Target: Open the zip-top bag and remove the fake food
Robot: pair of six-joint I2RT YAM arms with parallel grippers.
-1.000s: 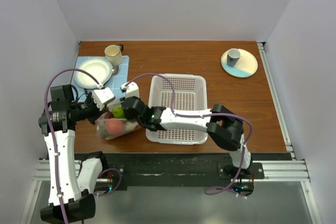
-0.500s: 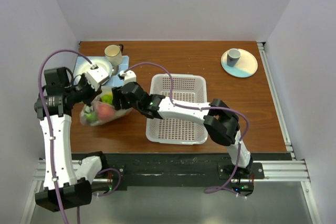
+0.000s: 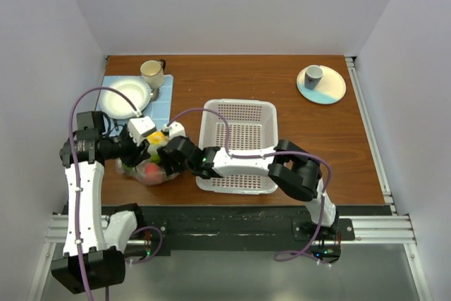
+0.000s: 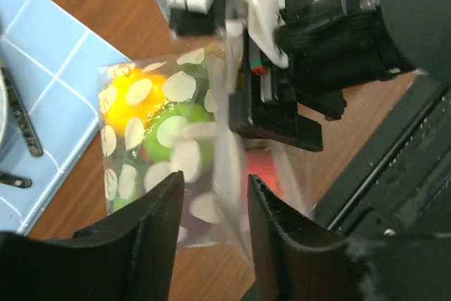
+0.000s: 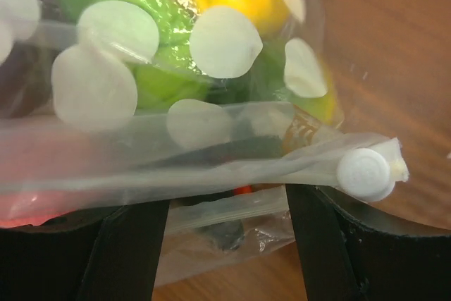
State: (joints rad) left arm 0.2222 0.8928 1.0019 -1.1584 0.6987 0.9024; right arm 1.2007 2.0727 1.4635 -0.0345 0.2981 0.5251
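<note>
The zip-top bag (image 3: 146, 169) lies on the worktop (image 3: 282, 79) at 9 o'clock from the white basket (image 3: 254, 132), with the fake food (image 4: 137, 100) inside. The left hand (image 4: 215, 187) and right hand (image 5: 222, 206) both stand open, with bag film between each one's 2 fingers.

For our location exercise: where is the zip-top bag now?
In the top view the zip-top bag lies near-left on the table, just left of the white basket.
</note>
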